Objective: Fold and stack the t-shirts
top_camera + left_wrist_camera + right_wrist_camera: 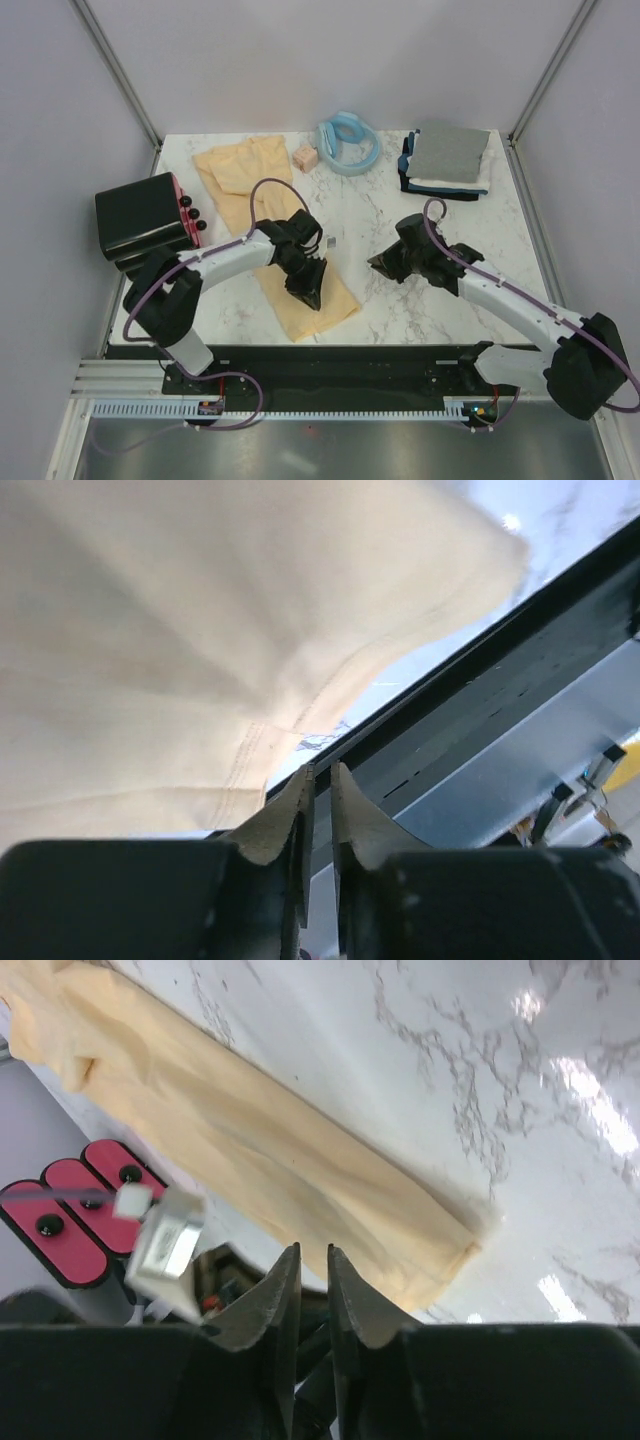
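A large pale yellow-cream t-shirt (262, 215) lies as a long folded strip from the back left towards the front middle of the marble table (400, 215). My left gripper (306, 290) is low over its near end, jaws nearly closed with nothing between them (320, 770); the shirt's hem (250, 680) shows just beyond the tips. My right gripper (384, 263) hangs over bare marble right of the strip, closed and empty (313, 1250), facing the shirt (270, 1160). A folded stack (446, 158) sits at the back right: grey on top, white and dark navy beneath.
A black box with a pink-red side (148, 215) stands at the left edge; its black knobs show in the right wrist view (70, 1200). A light blue ring-shaped thing (348, 143) and a small pinkish block (305, 157) lie at the back middle.
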Controlling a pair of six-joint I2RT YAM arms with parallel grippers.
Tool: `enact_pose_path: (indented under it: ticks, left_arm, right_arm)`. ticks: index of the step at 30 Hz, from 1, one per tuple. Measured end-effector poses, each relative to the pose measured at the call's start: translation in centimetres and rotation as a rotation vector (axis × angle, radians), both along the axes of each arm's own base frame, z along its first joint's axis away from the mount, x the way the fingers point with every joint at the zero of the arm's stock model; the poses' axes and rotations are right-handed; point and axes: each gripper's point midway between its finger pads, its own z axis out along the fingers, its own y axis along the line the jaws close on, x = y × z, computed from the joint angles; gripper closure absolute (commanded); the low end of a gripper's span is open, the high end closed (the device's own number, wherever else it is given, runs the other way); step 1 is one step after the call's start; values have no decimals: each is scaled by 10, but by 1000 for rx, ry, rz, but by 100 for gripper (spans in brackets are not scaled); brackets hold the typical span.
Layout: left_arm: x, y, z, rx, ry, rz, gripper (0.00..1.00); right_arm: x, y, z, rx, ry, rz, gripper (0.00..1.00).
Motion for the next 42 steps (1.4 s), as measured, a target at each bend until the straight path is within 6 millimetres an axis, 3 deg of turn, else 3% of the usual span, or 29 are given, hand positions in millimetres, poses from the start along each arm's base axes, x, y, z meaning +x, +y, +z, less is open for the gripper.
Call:
enact_pose_path:
  ticks: [2,5,8,10,13,19,25,32,42]
  left_arm:
    - [14,-3,23,-38,-86,24,79]
    - [45,-8,52,-101,-198,93,79]
    - [87,-4,58,-116,-245,193,83]
    - [116,-4,49,-99,-247,233,84]
    - [149,-14,26,-71,-228,253,84]
    - [182,-35,-7,-37,-189,249,85]
    - [184,-36,-18,-15,-166,250,87]
    - [176,-22,-29,40,-156,262,87]
    - [172,-10,-5,16,-178,275,88]
  right_arm:
    - [14,-2,-6,-16,-17,14,89]
    - [23,13,-36,-39,19,102,92]
    - [25,32,-71,-51,80,204,94]
    - [25,42,-83,-50,97,265,94]
    - [24,52,-82,-32,76,334,94]
    - [26,67,-58,17,-12,420,94]
    - [20,78,-49,70,-23,482,94]
    - [-5,95,-71,85,62,574,94]
    - [-17,98,-94,57,140,617,94]
